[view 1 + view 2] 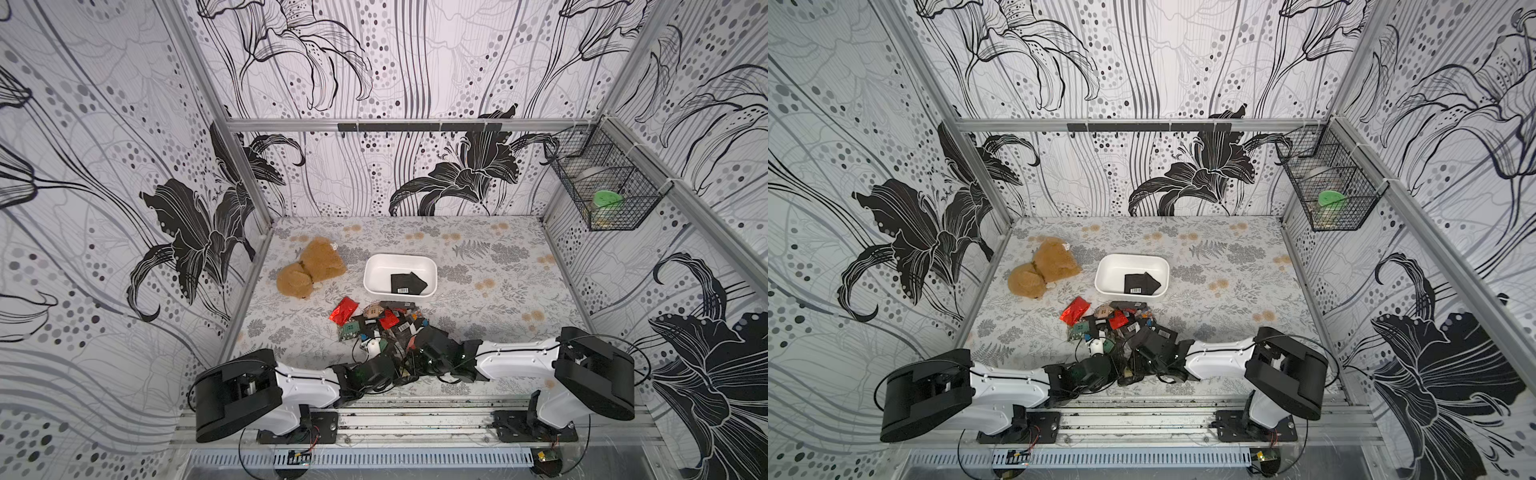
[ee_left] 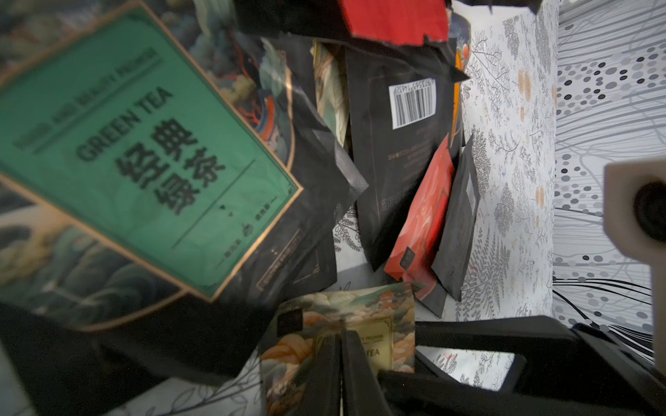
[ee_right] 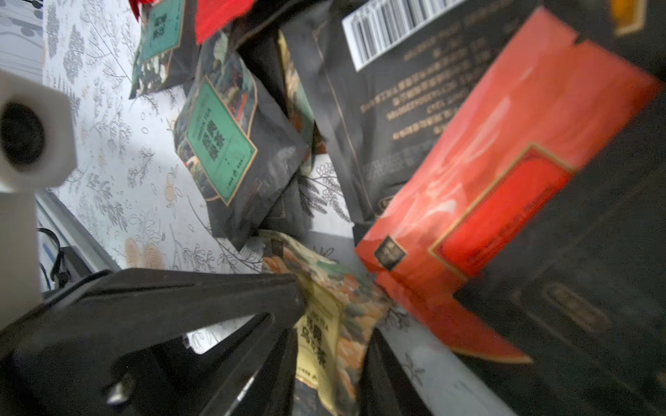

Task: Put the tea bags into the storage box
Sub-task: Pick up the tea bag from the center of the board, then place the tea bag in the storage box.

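Tea bags (image 1: 382, 326) lie in a loose heap on the flowered table, in front of the storage box (image 1: 370, 270), a white tub holding black sachets (image 1: 407, 284). Both grippers meet at the heap's near edge. My left gripper (image 2: 340, 338) is shut, its tips pinching a crease in a yellow-labelled tea bag (image 2: 393, 324). That same tea bag (image 3: 346, 299) stands between the fingers of my right gripper (image 3: 331, 335), which are apart, with a gap on one side. A green-labelled sachet (image 2: 144, 151), a barcoded black one (image 2: 400, 144) and a red one (image 3: 486, 198) lie close by.
A brown plush toy (image 1: 309, 268) lies to the left of the box. A black wire basket (image 1: 602, 183) hangs on the right wall. A shiny red sachet (image 1: 343, 311) lies at the heap's left edge. Patterned walls close in three sides, and a metal rail (image 1: 415, 415) runs along the front.
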Controlling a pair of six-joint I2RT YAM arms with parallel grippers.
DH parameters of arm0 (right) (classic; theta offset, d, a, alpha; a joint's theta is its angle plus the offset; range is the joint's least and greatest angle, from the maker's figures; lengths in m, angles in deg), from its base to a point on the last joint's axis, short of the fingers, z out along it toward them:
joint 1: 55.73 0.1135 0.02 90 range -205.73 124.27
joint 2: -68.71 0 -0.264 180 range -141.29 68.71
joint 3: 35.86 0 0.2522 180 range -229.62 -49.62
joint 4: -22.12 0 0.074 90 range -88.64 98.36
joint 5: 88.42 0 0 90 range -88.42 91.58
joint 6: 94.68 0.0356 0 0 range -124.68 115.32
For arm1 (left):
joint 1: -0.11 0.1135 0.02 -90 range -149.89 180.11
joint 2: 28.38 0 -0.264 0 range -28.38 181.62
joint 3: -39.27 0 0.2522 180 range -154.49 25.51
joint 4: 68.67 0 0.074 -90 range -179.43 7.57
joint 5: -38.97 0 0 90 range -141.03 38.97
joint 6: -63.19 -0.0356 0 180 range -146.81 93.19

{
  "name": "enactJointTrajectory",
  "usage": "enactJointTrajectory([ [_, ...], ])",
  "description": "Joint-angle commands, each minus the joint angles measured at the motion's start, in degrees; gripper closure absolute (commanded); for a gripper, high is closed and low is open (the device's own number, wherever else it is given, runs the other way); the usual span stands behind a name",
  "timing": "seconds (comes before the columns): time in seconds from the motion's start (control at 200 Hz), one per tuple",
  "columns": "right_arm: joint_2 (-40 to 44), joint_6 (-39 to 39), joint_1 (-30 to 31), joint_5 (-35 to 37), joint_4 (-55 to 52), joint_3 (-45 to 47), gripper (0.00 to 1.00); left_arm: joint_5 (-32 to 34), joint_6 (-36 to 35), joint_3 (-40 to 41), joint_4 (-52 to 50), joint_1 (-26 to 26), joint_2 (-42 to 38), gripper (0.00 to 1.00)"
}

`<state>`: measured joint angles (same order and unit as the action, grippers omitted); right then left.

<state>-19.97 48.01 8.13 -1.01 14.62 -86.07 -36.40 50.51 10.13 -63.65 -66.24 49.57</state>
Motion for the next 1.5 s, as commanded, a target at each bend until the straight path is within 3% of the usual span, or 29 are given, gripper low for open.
enactJointTrajectory([
  [0.0,-0.4,0.0,0.3,0.0,-0.8,-0.9,0.70,0.6,-0.3,1.5,-1.8,-0.4,0.7,0.92],
  [0.27,1.8,-1.4,0.4,1.8,-4.5,-1.6,1.00,1.5,-3.9,-0.4,-4.4,-0.5,-6.7,0.95],
  [0.345,3.2,-3.1,0.4,3.1,-9.1,-3.3,1.00,5.2,-4.8,-4.2,-12.7,-0.5,-9.3,0.91],
  [0.491,9.8,-6.2,0.4,7.3,-18.4,-5.6,1.00,14.9,-5.6,-10.6,-29.3,-0.5,-15.0,0.71],
  [0.546,13.3,-7.8,0.4,8.7,-22.3,-6.5,1.00,18.9,-4.6,-12.0,-34.5,-0.5,-17.9,0.49],
  [0.636,18.8,-9.5,0.3,14.8,-29.9,-9.5,1.00,26.6,0.3,-12.2,-42.8,-0.5,-23.0,0.23],
  [0.741,23.2,-12.9,-0.9,22.0,-34.1,-13.5,1.00,30.8,2.2,-9.8,-45.2,-0.5,-29.5,0.22],
  [0.866,23.5,-17.4,-7.2,23.5,-33.2,-18.4,1.00,28.9,-1.7,-4.4,-37.5,-0.4,-36.1,0.18],
  [1.001,18.9,-22.2,-15.7,18.7,-26.5,-23.6,1.00,26.0,-2.1,-0.7,-34.2,-0.4,-39.7,0.16],
  [1.121,9.9,-25.4,-21.1,11.8,-22.5,-30.8,1.00,24.7,-1.4,0.3,-35.7,-0.4,-40.1,0.14],
  [1.337,-9.4,-28.1,-25.7,5.3,-21.6,-45.7,1.00,25.8,1.9,-1.0,-42.2,-0.4,-37.8,0.13],
  [1.497,-21.8,-30.6,-26.1,7.1,-26.4,-58.0,1.00,27.5,4.9,-0.4,-43.8,-0.4,-37.1,0.13],
])
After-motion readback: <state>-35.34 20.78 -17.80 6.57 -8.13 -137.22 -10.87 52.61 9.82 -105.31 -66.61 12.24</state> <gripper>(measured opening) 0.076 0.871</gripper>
